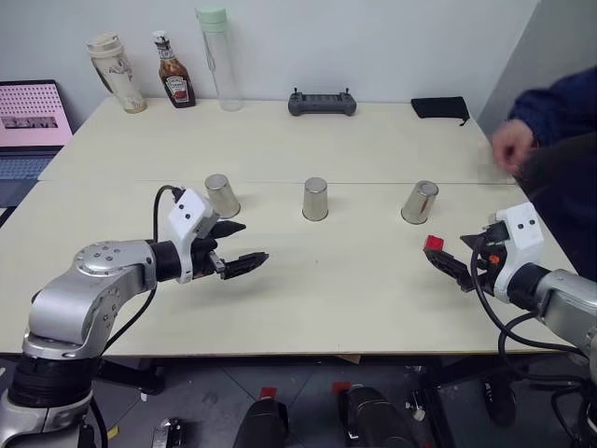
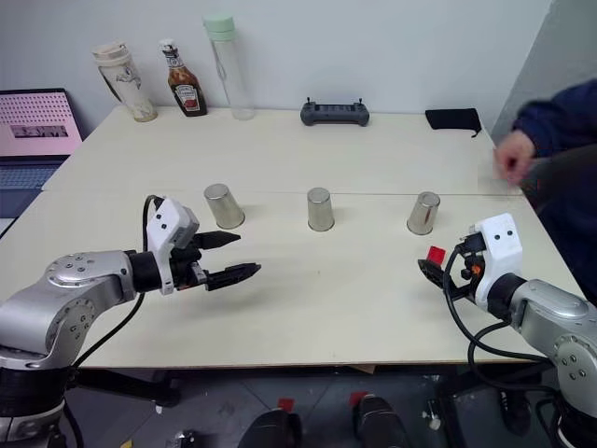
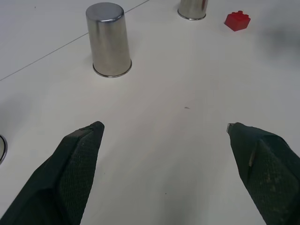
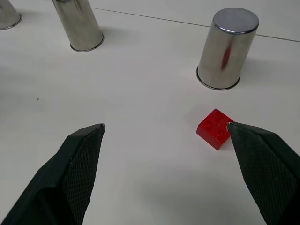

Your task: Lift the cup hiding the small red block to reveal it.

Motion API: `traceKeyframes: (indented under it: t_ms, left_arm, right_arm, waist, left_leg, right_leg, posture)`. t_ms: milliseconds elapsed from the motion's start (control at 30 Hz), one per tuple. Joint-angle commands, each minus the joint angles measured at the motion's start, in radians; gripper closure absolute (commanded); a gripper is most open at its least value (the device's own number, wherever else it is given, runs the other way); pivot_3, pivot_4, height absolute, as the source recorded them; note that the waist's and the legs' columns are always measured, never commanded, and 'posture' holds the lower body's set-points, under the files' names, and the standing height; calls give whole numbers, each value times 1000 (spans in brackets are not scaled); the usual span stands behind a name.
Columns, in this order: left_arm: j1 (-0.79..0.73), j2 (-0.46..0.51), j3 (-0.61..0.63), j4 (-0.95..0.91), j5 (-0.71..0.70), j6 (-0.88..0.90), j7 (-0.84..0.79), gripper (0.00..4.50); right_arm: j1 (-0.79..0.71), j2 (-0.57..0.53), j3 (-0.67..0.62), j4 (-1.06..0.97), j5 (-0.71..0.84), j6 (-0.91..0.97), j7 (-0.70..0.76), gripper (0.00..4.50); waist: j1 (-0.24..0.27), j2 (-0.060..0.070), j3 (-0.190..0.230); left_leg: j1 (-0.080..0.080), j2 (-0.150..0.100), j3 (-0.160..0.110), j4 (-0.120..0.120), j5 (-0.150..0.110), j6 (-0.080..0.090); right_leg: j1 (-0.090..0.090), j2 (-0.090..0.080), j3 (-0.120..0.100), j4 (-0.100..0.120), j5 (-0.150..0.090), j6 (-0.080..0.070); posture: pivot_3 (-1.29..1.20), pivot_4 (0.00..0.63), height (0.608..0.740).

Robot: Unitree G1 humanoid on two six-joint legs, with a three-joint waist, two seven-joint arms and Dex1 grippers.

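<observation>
From the head views, three upturned metal cups stand in a row across the middle of the table (image 1: 280,308): a left cup (image 1: 222,195), a middle cup (image 1: 315,199) and a right cup (image 1: 420,202). The small red block (image 1: 434,244) lies uncovered on the tabletop, just nearer than the right cup and beside the right gripper (image 1: 449,266). The left gripper (image 1: 235,247) hovers near the left cup with its fingers apart. Along the far edge stand a beige tumbler (image 1: 116,73), a brown sauce bottle (image 1: 174,72) and a clear bottle with a green cap (image 1: 218,58), then a black controller (image 1: 322,103) and a black pouch (image 1: 440,108). A laptop (image 1: 30,126) sits off the far left. A person's hand (image 1: 512,146) reaches in at the far right.

The left wrist view looks past its widely spread fingers (image 3: 70,173) at the middle cup, with the right cup's base and the block beyond.

The right wrist view gives the closest look: its fingers (image 4: 77,168) stand wide open, the studded block lies beside one fingertip, clear of the right cup behind it.
</observation>
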Motion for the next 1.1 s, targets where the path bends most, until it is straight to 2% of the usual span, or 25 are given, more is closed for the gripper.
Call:
traceKeyframes:
  t_ms: [33,1100]
  left_arm:
    - [-18,12,10,-19,-2,-14,-6,0]
    - [-34,18,6,-5,8,-22,-14,0]
  right_arm:
    - [-12,-11,-18,-16,9,-19,5,58]
    - [-38,12,-4,-8,11,-17,-14,58]
  waist:
    - [0,0,0]
    - [0,0,0]
  left_leg:
    - [0,0,0,0,0,0]
    - [0,0,0,0,0,0]
  right_leg:
    - [0,0,0,0,0,0]
    - [0,0,0,0,0,0]
  posture:
    - [0,150,740]
    - [0,150,740]
